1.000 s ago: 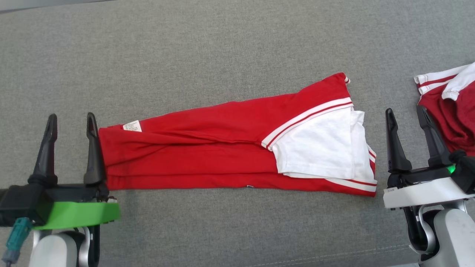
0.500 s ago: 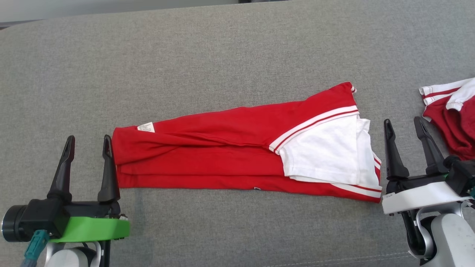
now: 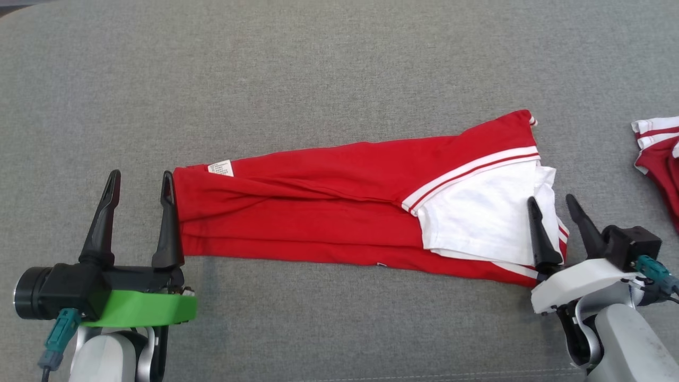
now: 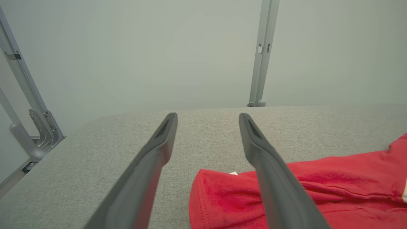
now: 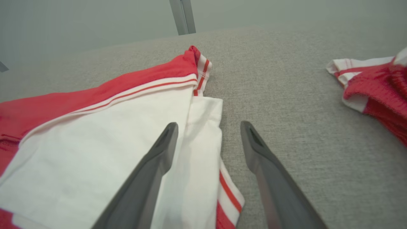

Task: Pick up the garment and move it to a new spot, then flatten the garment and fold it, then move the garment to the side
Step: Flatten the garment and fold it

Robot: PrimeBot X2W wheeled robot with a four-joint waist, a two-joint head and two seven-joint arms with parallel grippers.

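**A:** so where's the garment (image 3: 329,212) sitting?

**B:** flat on the grey worktop (image 3: 318,79), folded into a long red strip running left to right. white part with red-white stripes is at its right end, little label (image 3: 220,167) up by the left end.

**A:** and the hands?

**B:** both spread wide, grasping nothing. left hand (image 3: 140,173) is parked at the strip's left end, inner finger right at the edge. right hand (image 3: 550,198) straddles the right edge: one finger over the white cloth, the other over bare worktop. there's also a second red-and-white garment (image 3: 658,154) off to the right, well apart from the strip.
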